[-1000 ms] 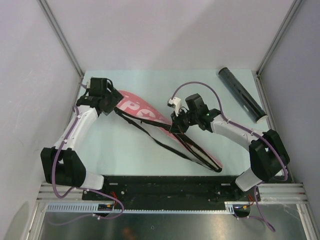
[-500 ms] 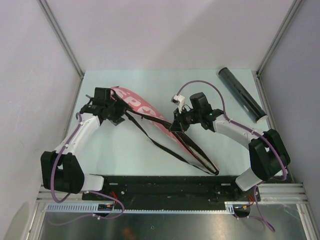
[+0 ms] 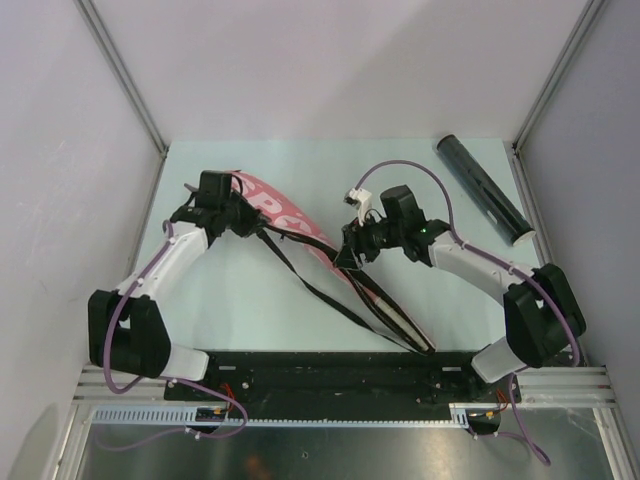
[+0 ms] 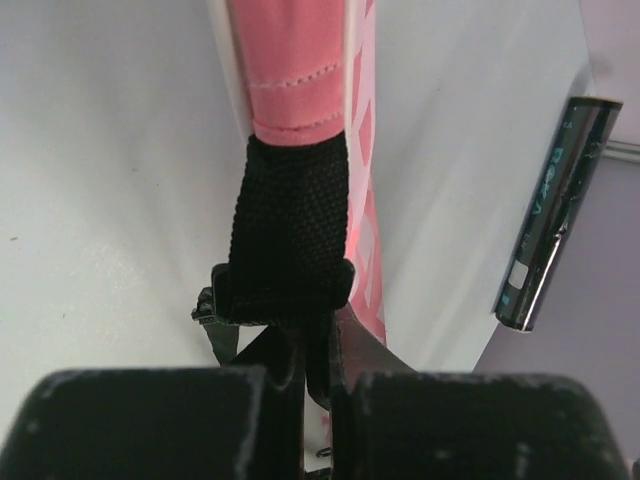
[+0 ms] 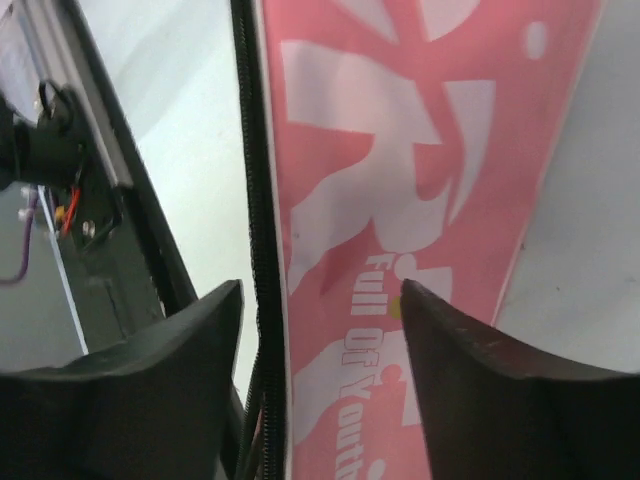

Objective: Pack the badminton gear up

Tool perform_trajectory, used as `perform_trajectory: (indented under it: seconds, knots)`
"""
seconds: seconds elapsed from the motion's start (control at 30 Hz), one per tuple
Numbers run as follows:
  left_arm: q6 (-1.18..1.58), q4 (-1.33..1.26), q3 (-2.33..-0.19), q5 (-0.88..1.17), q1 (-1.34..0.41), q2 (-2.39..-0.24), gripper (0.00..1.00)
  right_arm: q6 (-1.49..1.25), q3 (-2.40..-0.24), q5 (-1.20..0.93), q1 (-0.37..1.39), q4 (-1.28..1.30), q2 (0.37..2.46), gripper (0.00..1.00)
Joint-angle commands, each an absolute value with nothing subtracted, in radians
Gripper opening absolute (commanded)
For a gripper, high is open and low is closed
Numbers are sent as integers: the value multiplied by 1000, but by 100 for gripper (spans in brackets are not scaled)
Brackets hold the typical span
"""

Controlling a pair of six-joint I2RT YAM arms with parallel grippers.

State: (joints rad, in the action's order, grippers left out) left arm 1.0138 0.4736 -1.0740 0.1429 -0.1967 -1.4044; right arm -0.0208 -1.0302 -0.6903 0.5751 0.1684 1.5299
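Observation:
The long pink racket cover lies slanted across the table from far left toward the near middle, its black strap trailing beside it. My left gripper is at the cover's far end, shut on the black strap loop sewn to the pink cover. Over the cover's middle my right gripper stands open. Between its fingers show the pink cover and its black zipper edge, and neither fingertip touches them. The black tube lies at the far right.
The black tube lies close to the right wall. A black mounting rail runs along the near edge of the pale table. Grey walls enclose the table on three sides.
My left gripper moved in to the cover's far end and shut on the strap loop. My right gripper opened and let go of the cover's middle.

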Motion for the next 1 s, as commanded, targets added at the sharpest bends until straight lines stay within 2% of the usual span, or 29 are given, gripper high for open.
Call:
perform_trajectory:
  seconds: [0.0,0.03,0.1,0.13,0.23,0.27,0.4,0.47,0.53,0.6,0.67,0.7,0.8,0.97]
  knots:
    - [1041,480,-1095,175,-193,-1335,0,-167,-1049,-339,667,114,1411,75]
    - [1054,511,-1107,184,-195,-1342,0,-225,-1055,-268,693,100,1378,83]
    - [1057,589,-1149,183,-196,-1357,0,-287,-1077,-186,759,66,1362,93]
    - [1066,609,-1160,176,-198,-1359,0,-284,-1091,-76,829,66,1361,99]
    - [1084,673,-1198,154,-201,-1361,0,-235,-1144,43,909,55,1396,100]
    - [1089,720,-1228,150,-204,-1365,0,-221,-1156,73,925,51,1423,99]
    - [1100,799,-1285,135,-212,-1394,0,-75,-1235,178,1023,8,1489,82]
    - [1103,828,-1301,117,-212,-1400,0,-3,-1252,179,1054,-63,1522,79]
    - [1118,851,-1307,109,-212,-1404,0,73,-1252,132,1057,-103,1542,64]
    - [1129,857,-1312,112,-212,-1414,0,155,-1250,100,1071,-153,1577,58]
    - [1131,864,-1315,121,-212,-1423,0,245,-1246,78,1074,-213,1604,59]
    - [1132,867,-1318,121,-212,-1428,0,271,-1243,58,1072,-228,1626,66]
    - [1137,876,-1324,133,-210,-1440,1,405,-1201,60,1081,-310,1641,75]
    - [1134,887,-1338,140,-210,-1456,0,483,-1157,32,1071,-364,1652,75]
